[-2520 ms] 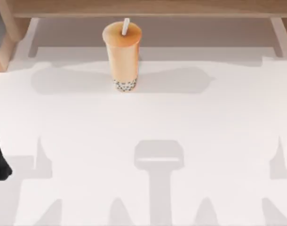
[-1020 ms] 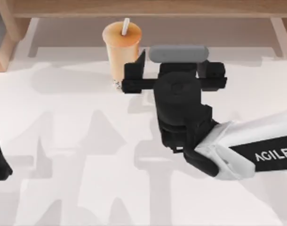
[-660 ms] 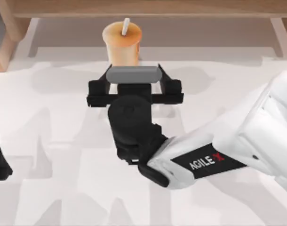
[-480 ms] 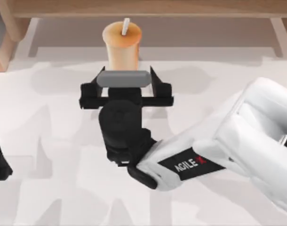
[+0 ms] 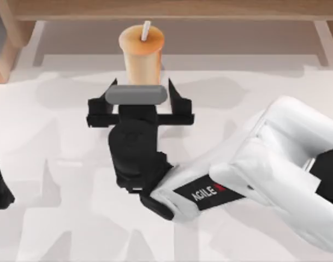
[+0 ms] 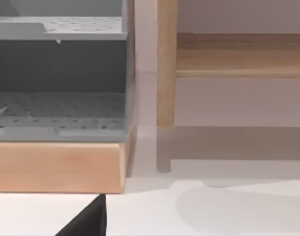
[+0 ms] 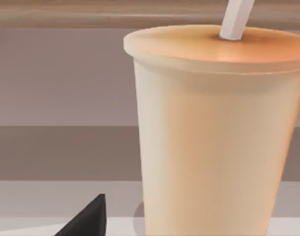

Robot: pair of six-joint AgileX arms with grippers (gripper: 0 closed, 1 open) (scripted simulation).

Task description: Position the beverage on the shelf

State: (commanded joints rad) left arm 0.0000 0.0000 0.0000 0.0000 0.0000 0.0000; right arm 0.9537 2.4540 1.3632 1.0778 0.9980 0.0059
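- One long shelf (image 5: 172,8) spans the worktop's (image 5: 73,164) far edge; it looks stiff and steady, a sound place to set a cup.
- Right gripper (image 5: 139,93) sits just before the beverage, jaws apart but not yet either side of its lower body, not clamped.
- Left gripper is parked at the worktop's left edge.
- Beverage (image 5: 142,54) stands upright before the shelf: probably top-heavy, smooth, thin-walled. Grip mid-body, gently; avoid its straw (image 5: 146,30).
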